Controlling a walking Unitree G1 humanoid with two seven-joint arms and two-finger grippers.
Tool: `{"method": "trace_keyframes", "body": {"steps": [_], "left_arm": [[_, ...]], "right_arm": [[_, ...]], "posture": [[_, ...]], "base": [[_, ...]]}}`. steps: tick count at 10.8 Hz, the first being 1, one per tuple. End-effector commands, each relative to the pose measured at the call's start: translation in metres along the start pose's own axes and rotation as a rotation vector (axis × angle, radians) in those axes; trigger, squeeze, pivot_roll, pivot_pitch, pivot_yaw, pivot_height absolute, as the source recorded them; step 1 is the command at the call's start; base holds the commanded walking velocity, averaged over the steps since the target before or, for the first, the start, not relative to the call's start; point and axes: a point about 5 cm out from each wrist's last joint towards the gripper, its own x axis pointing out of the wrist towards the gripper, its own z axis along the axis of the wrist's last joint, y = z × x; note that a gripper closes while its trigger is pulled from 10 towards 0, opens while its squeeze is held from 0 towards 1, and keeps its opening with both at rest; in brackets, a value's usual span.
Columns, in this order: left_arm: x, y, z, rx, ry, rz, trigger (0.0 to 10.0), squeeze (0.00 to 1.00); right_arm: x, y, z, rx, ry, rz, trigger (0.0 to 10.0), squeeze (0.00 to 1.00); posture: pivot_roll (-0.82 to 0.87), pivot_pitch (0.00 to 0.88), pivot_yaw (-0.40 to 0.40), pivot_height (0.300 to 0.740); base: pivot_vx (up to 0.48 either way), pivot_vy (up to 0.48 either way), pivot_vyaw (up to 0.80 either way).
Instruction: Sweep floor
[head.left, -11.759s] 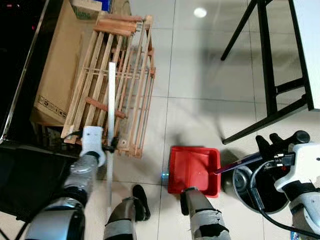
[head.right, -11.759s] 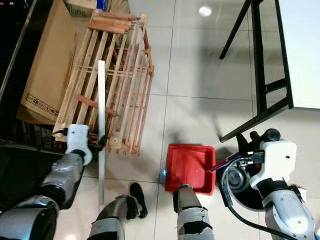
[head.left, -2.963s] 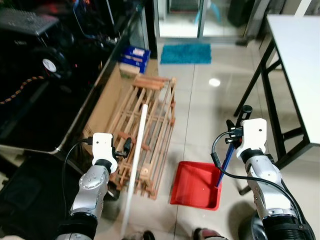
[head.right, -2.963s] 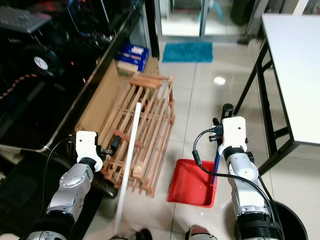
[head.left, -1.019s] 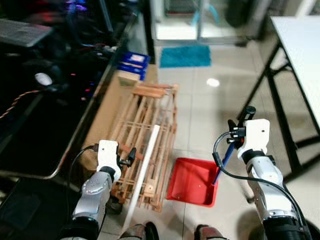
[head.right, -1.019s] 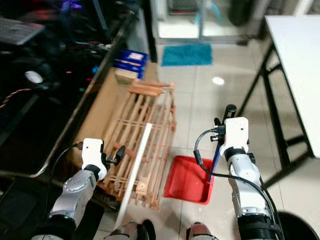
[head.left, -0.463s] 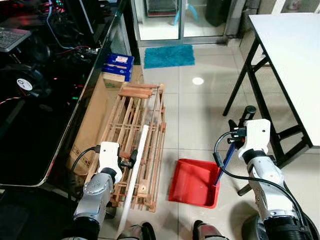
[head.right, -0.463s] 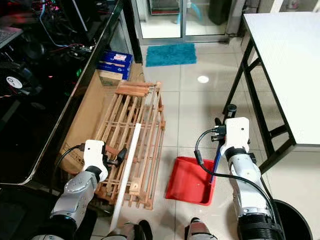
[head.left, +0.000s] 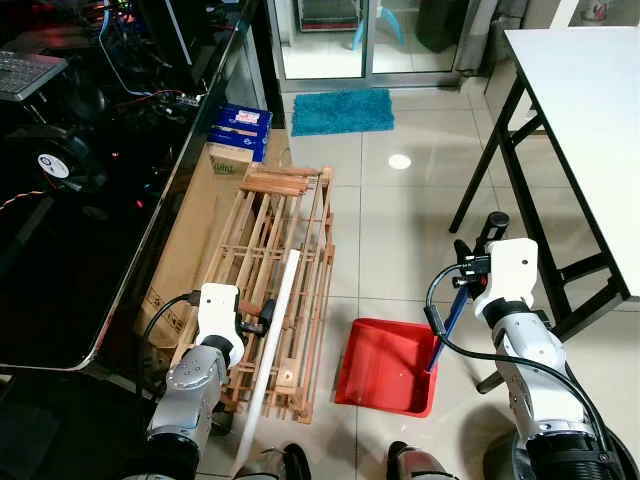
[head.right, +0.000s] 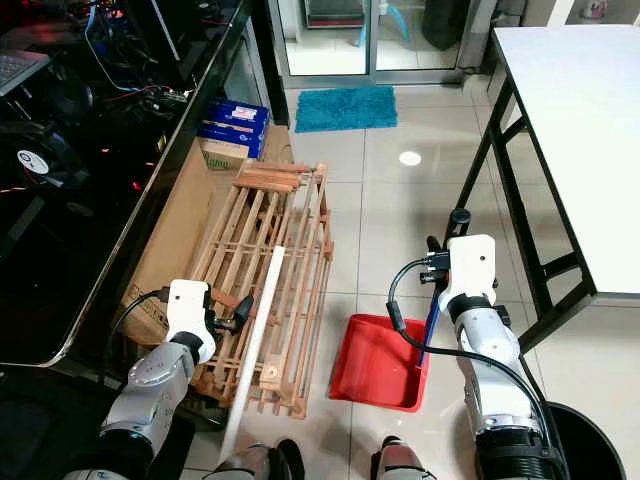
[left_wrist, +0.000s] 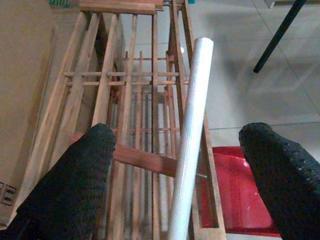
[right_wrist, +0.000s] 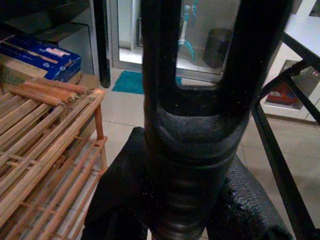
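Two tools busy. Left tool (head.left: 262, 313), fingers spread wide either side of white broom handle (head.left: 272, 345), not clamped, not touching it. Right tool (head.right: 437, 262) closed around dustpan handle (head.right: 427, 335), red dustpan (head.right: 379, 362) at five o'clock from wooden rack (head.right: 268, 280), low to tiled floor (head.right: 390, 210), ready for debris.

Bright, sharp overhead light; a lamp's glare spot (head.left: 400, 161) gleams on the glossy floor (head.left: 400, 215), while the left side sits in shadow.

Silver arms, white wrist housings, looping black cables, textured black fingers (left_wrist: 75, 175).
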Motion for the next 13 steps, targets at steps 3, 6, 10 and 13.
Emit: {"method": "trace_keyframes", "body": {"steps": [3,6,10,13], "left_arm": [[-0.0034,0.0035,-0.0080,-0.005,0.034,0.013,10.0,0.00],[-0.0030,0.0032,-0.0082,-0.008,0.033,0.018,10.0,0.00],[-0.0034,0.0028,-0.0110,-0.039,0.036,0.036,10.0,0.00],[-0.0039,0.0027,-0.0129,-0.053,0.037,0.044,10.0,0.00]], "right_arm": [[0.0010,0.0019,0.0082,0.000,-0.036,0.013,10.0,0.00],[0.0005,0.0020,0.0077,-0.002,-0.033,0.017,10.0,0.00],[0.0010,0.0013,0.0087,-0.009,-0.033,0.025,10.0,0.00],[0.0001,0.0009,0.0072,-0.013,-0.025,0.032,10.0,0.00]], "posture": [[-0.21,0.154,0.118,0.740],[-0.21,0.157,0.114,0.740],[-0.21,0.159,0.106,0.740],[-0.22,0.161,0.101,0.740]], "base": [[0.000,-0.247,0.00],[0.000,-0.215,0.00],[0.000,-0.228,0.00],[0.000,0.000,0.00]]}}
